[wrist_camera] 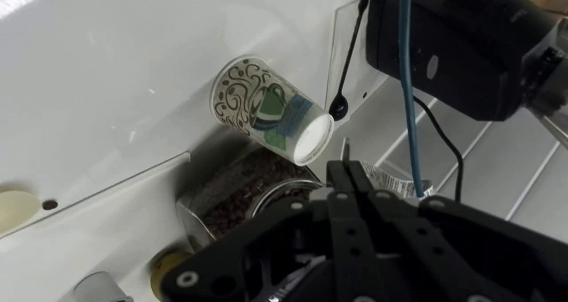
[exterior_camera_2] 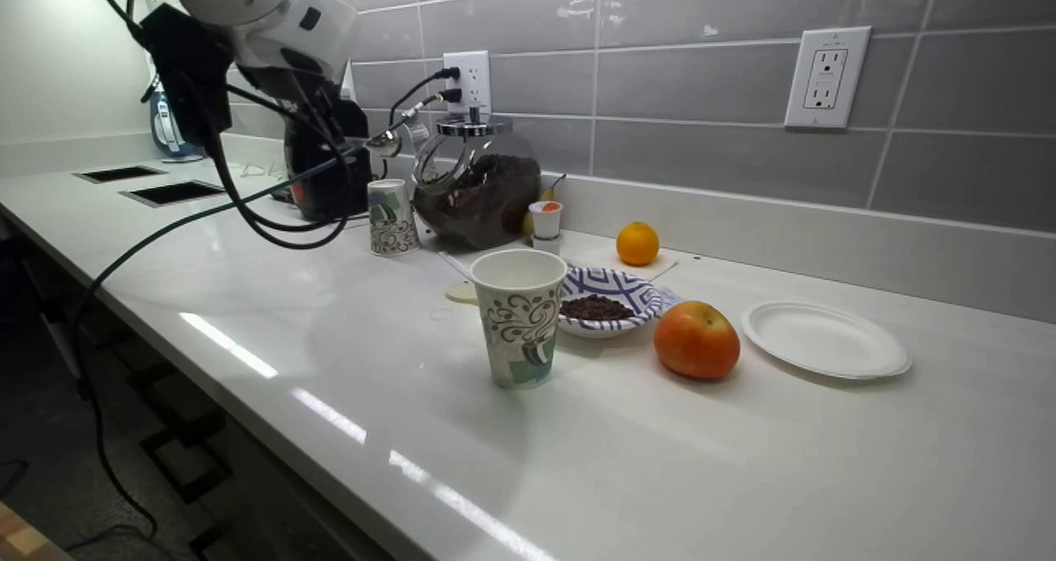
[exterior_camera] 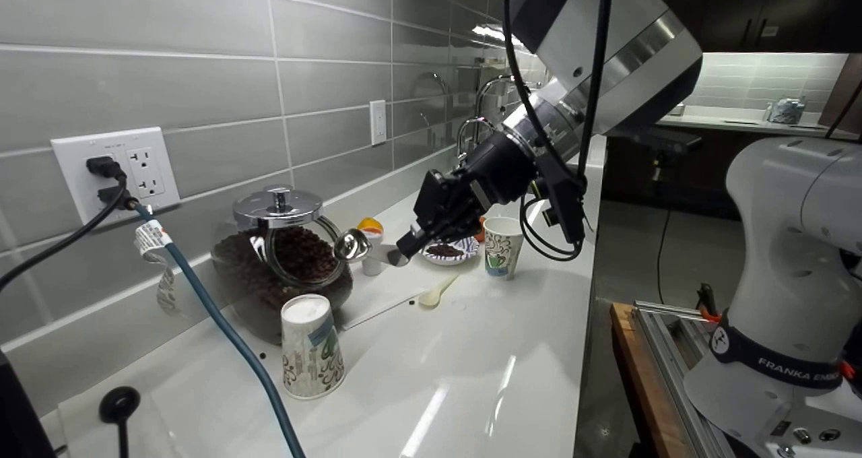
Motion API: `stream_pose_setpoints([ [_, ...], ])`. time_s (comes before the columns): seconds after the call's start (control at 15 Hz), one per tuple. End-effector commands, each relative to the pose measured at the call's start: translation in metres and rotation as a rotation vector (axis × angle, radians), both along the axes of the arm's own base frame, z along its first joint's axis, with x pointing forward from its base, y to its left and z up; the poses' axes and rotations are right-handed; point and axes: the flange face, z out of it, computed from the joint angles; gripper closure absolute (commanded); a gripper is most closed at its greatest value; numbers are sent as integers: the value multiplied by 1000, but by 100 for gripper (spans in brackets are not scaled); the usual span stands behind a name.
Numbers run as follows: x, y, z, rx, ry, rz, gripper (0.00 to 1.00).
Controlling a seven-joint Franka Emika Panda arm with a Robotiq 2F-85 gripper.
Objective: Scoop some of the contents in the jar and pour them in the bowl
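Observation:
The jar (exterior_camera: 276, 269) is a large glass jar of dark beans with a metal lid and a slanted round opening; it also shows in an exterior view (exterior_camera_2: 487, 190) and the wrist view (wrist_camera: 230, 208). My gripper (exterior_camera: 404, 244) is shut on the handle of a metal scoop (exterior_camera: 351, 245) and holds it above the counter, by the jar's opening. Whether the scoop holds beans I cannot tell. In the wrist view, only a handle sliver sticks out of the fingertips (wrist_camera: 348, 166). The bowl (exterior_camera_2: 610, 282), white with blue pattern, holds dark beans; it is out of the wrist view.
An upside-down paper cup (exterior_camera: 311, 357) stands beside the jar. An upright paper cup (exterior_camera_2: 520, 322) stands by the bowl, near an apple (exterior_camera_2: 697, 341). A pale spoon (exterior_camera: 432, 296) lies on the counter. A blue cable (exterior_camera: 222, 323) hangs from the outlet. Small white cups (exterior_camera_2: 545, 221) are stacked.

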Motion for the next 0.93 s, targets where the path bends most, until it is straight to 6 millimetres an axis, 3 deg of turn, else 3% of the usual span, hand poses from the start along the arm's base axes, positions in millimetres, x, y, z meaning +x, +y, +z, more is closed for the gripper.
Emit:
stream_pose_setpoints([
  [0.0, 8, -12, 19, 59, -11, -15, 99],
  [0.27, 36, -30, 14, 87, 54, -44, 99],
  [0.53, 50, -27, 12, 95, 137, -34, 99],
  [0.6, 48, -26, 21, 79, 108, -30, 99],
  [0.67, 41, -30, 9, 78, 117, -35, 97],
  [0.87, 45, -28, 15, 78, 109, -32, 97],
])
